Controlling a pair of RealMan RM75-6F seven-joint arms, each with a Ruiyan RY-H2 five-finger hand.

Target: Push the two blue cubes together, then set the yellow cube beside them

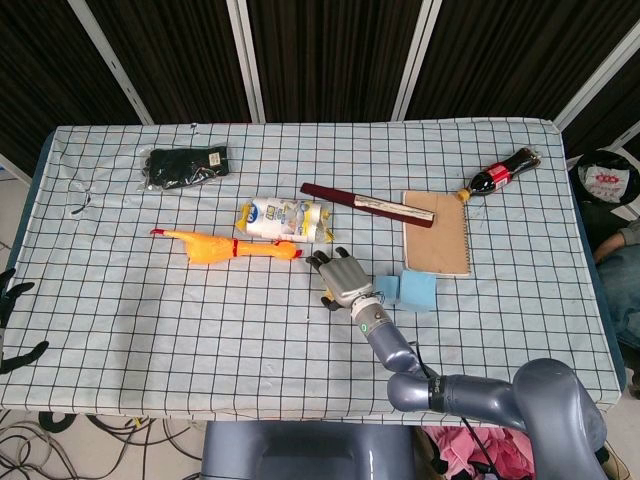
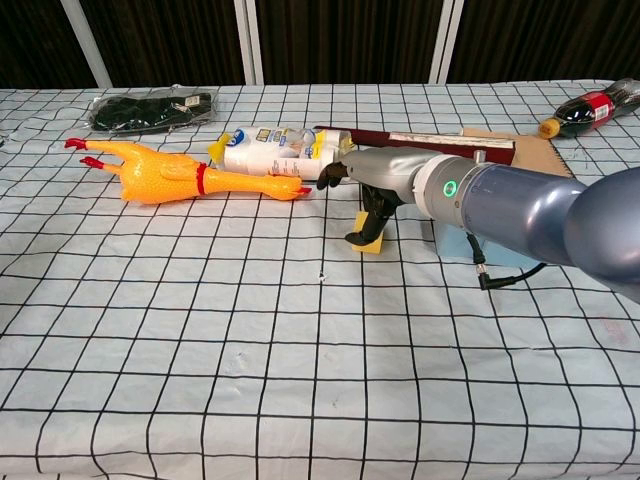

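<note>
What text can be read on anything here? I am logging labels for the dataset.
None can be read.
White pouch: blue print, too blurred.
Cola bottle: red label, too small.
Dark red box: pale label, illegible.
Black packet: label, illegible.

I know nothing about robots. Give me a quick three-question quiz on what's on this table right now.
1. True or false: the brown spiral notebook lies just beyond the two light blue foam cubes, farther from the robot.
2. Which hand has its fingers on the small yellow foam cube? A. left B. right C. neither
3. Fill in: in the head view, the orange rubber chicken lies to the ___ of the yellow cube.

Key: 1. True. 2. B, the right hand. 3. Left.
</note>
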